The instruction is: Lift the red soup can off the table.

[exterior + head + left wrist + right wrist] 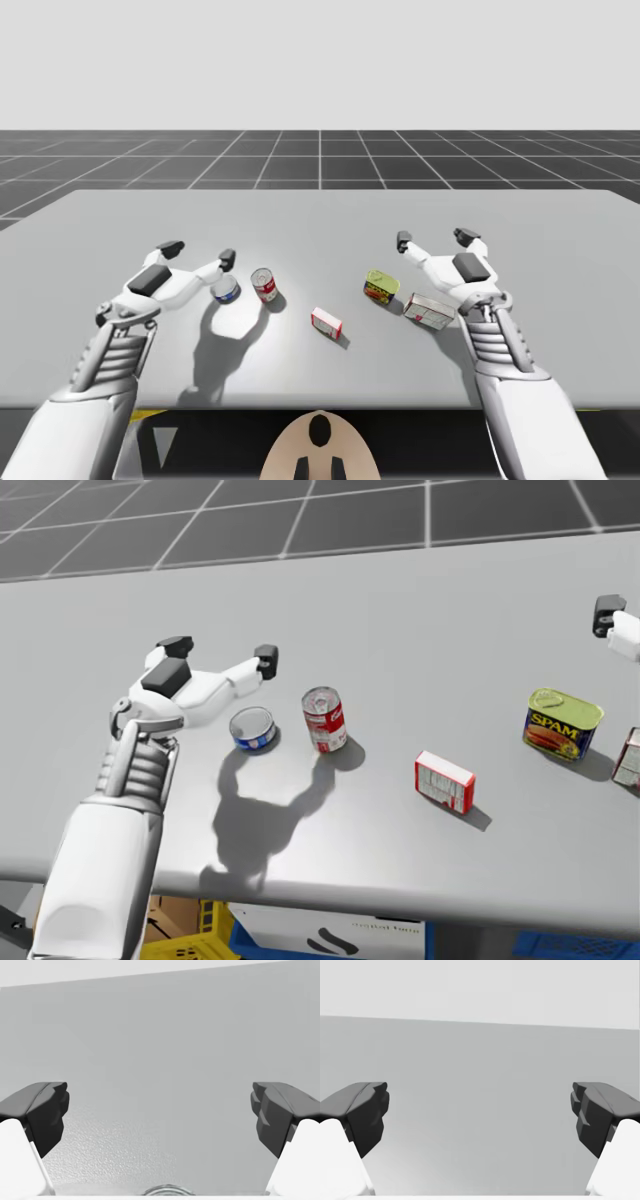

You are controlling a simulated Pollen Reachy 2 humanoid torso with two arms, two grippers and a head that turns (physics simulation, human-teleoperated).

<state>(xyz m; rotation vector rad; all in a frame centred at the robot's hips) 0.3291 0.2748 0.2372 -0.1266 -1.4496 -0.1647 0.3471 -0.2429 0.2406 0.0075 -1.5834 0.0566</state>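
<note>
The red soup can (264, 285) (325, 719) stands upright on the grey table (320, 215), left of the middle. My left gripper (198, 252) (220, 655) (160, 1115) hovers open to the can's left, above and behind a short blue can (226, 291) (253, 728); bare table lies between its fingers. My right gripper (435, 238) (480, 1115) is open over the right half of the table, well away from the red can, with nothing between its fingers.
A small red and white box (326, 323) (445, 781) lies right of the soup can. A yellow-green rectangular tin (381, 287) (562, 723) and a grey-red box (430, 311) sit by my right arm. The table's front edge runs well below them.
</note>
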